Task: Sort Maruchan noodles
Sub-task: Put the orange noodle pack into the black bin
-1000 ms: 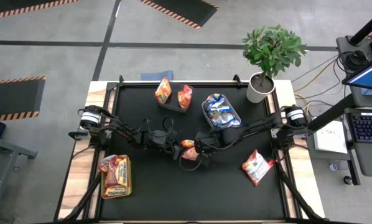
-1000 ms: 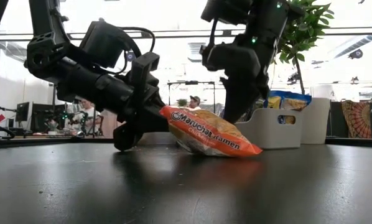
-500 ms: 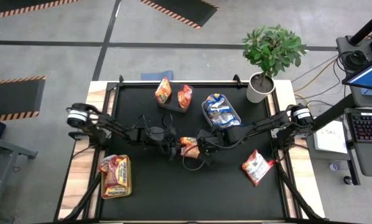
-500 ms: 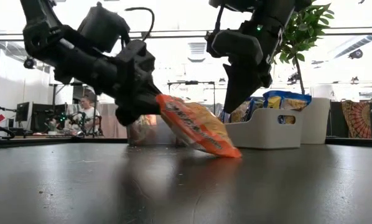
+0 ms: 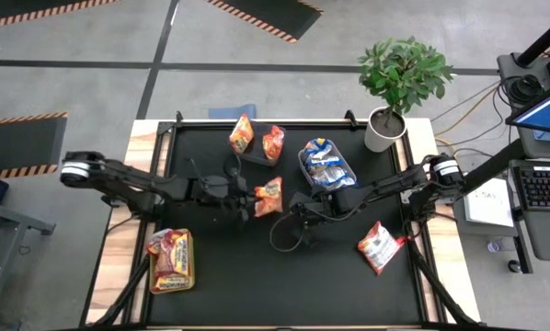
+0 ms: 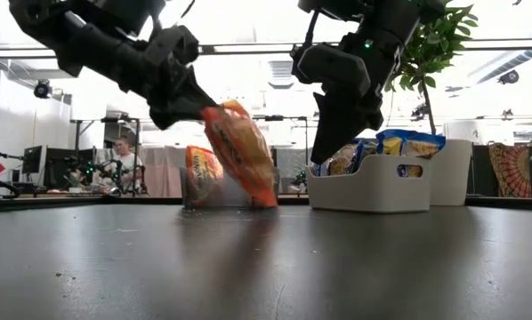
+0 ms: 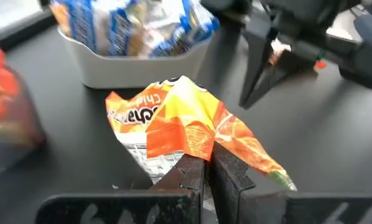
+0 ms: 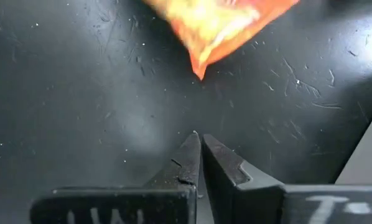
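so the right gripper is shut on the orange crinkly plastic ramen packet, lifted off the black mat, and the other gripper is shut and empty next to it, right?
Wrong arm. The left gripper is shut on the orange crinkly plastic ramen packet, as the left wrist view shows; the low view shows it lifted off the black mat. The right gripper is shut and empty next to it, as the right wrist view shows.

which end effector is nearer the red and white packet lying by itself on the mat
Right. The right end effector, shut and empty, sits mid-table, nearer the red and white packet. The left end effector is farther away, shut on an orange packet.
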Available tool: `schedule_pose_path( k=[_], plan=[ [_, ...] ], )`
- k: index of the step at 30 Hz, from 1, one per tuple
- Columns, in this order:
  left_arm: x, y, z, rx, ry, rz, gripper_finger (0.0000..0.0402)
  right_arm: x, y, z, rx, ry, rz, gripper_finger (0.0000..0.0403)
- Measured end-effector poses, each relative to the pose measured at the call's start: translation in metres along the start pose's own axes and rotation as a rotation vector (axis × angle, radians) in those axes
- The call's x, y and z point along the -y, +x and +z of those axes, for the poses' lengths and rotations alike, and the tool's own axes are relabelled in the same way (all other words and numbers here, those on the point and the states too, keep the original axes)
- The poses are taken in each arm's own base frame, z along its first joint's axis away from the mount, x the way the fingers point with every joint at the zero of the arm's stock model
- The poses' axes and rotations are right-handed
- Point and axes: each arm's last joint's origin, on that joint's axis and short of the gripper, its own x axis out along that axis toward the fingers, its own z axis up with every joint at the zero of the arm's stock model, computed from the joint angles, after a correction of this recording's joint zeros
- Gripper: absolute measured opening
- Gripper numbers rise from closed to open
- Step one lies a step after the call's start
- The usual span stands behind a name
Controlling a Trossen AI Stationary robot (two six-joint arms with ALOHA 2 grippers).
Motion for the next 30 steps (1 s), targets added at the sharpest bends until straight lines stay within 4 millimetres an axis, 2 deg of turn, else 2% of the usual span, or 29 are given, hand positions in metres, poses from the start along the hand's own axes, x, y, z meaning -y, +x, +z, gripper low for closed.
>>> schedule_pose_path(
  k=[9, 18, 21, 24, 30],
  plan=[
    [-0.033, -0.034, 0.031, 0.083, 0.047, 0.116, 0.0, 0.0, 0.0, 0.0, 0.004, -0.007, 0.002, 0.0009],
    [-0.082, -0.059, 0.085, 0.003, 0.144, 0.23, 0.0, 0.0, 0.0, 0.001, 0.017, -0.011, -0.017, 0.0009],
    [-0.099, -0.064, 0.099, -0.066, 0.209, 0.276, 0.0, 0.0, 0.0, 0.001, 0.018, -0.011, -0.017, 0.0009],
    [-0.115, -0.067, 0.112, -0.116, 0.226, 0.226, 0.0, 0.0, 0.0, 0.001, 0.018, -0.018, -0.017, 0.0009],
    [-0.15, -0.059, 0.124, -0.195, 0.245, 0.246, 0.0, 0.0, 0.0, 0.001, 0.017, -0.026, -0.018, 0.0009]
  ],
)
